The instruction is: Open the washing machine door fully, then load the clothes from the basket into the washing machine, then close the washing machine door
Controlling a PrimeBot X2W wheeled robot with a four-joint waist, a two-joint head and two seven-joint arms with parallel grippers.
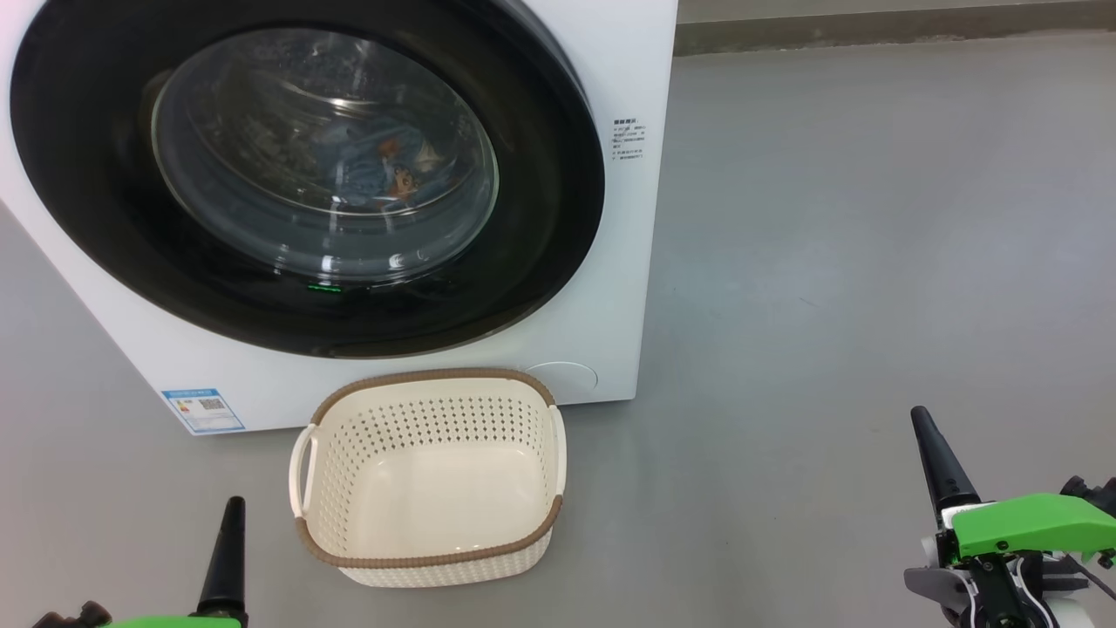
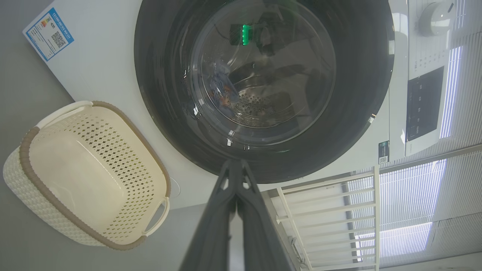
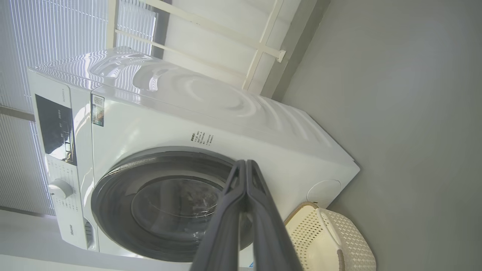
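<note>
Door: the washing machine door [image 1: 307,174] lies closed against the washing machine [image 1: 628,70].
Clothes: the clothes [image 1: 392,170] are inside the drum, seen through the glass as blue fabric with orange print; a second garment cannot be made out.
Basket: the basket [image 1: 436,419] stands empty on the floor [image 1: 828,262], just before the machine's lower front edge.
Left gripper [image 1: 234,510]: fingers together, holding nothing, near the basket.
Right gripper [image 1: 922,427]: fingers together, holding nothing, well apart from the basket.
Remaining: judged none; opening, loading and closing all look done.

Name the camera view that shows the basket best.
Head view: the basket lies whole, its empty inside seen from above. The left wrist view shows it whole but sideways; the right wrist view catches part at the bottom edge.
</note>
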